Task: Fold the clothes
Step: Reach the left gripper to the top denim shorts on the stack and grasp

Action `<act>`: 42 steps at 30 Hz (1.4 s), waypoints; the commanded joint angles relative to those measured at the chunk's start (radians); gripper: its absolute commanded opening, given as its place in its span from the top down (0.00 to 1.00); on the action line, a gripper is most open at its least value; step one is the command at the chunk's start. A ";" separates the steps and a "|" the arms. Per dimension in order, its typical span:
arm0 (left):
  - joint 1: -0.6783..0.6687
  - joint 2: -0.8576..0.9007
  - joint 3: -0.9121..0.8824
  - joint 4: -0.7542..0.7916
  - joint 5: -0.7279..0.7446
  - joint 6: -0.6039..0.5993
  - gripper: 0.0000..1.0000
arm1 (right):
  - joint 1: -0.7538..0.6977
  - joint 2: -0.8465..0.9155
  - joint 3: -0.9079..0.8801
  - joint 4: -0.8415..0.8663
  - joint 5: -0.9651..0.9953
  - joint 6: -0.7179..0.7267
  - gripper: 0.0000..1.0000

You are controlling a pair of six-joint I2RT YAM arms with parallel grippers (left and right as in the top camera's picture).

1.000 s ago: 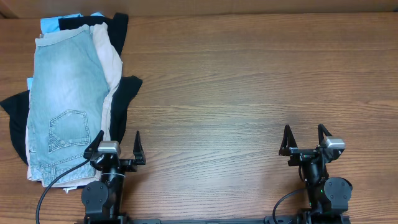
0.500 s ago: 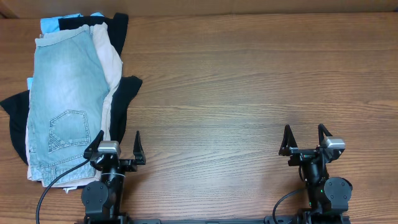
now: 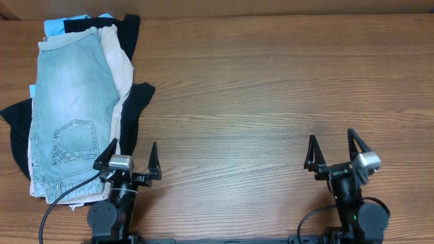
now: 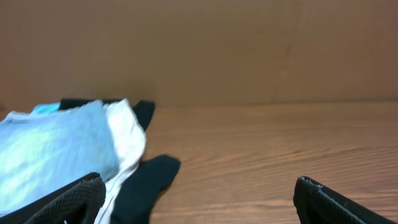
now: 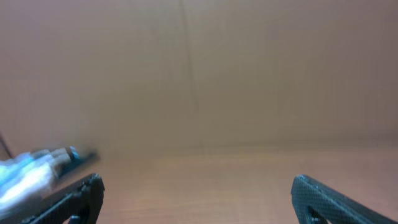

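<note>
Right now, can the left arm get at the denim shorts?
Probably yes: the denim shorts lie uncovered on top, and the left arm's fingers, open and empty, sit beside them.

A brown wood-grain desk stretches ahead of both pairs of jaws and between them. Beyond the jaws, at its far edge, rises a plain brown wall.

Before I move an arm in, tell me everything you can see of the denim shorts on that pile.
The denim shorts are light-wash blue, faded paler through the middle, with a stitched back pocket showing toward the robot's end. They lie flat at the table's left side, on top of a beige garment, with a black piece and a sky-blue piece poking out beneath. The open left gripper stands by their near right corner, not gripping them.
</note>
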 commanded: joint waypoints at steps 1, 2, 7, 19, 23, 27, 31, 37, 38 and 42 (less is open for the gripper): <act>0.009 -0.009 0.035 0.013 0.058 -0.034 0.00 | 0.005 -0.011 -0.010 0.086 -0.058 0.062 0.00; 0.010 -0.009 0.055 0.008 0.065 -0.037 0.00 | 0.005 -0.012 -0.009 0.110 -0.061 0.077 0.00; 0.010 0.030 0.224 -0.102 0.068 -0.005 0.00 | 0.005 -0.010 0.047 0.053 -0.077 0.092 0.00; 0.011 0.675 0.905 -0.517 0.012 0.096 0.00 | 0.005 0.290 0.386 -0.165 -0.136 0.008 0.00; 0.011 0.980 1.196 -0.759 0.028 0.123 0.00 | 0.005 0.529 0.599 -0.303 -0.151 0.008 0.00; 0.011 1.263 1.451 -0.927 0.050 0.190 0.00 | 0.006 0.813 0.822 -0.439 -0.230 0.008 0.00; 0.021 1.511 1.585 -0.883 0.049 0.199 0.00 | 0.006 1.128 0.939 -0.316 -0.508 0.018 0.00; 0.116 1.670 1.625 -0.809 -0.008 0.195 0.00 | 0.007 1.384 0.939 -0.135 -0.784 0.069 0.00; 0.148 1.689 1.627 -0.806 -0.029 0.195 0.00 | 0.007 1.415 0.939 -0.118 -0.809 0.069 0.00; 0.330 1.749 1.627 -0.788 -0.062 0.196 0.00 | 0.007 1.540 0.939 -0.112 -0.828 0.069 0.00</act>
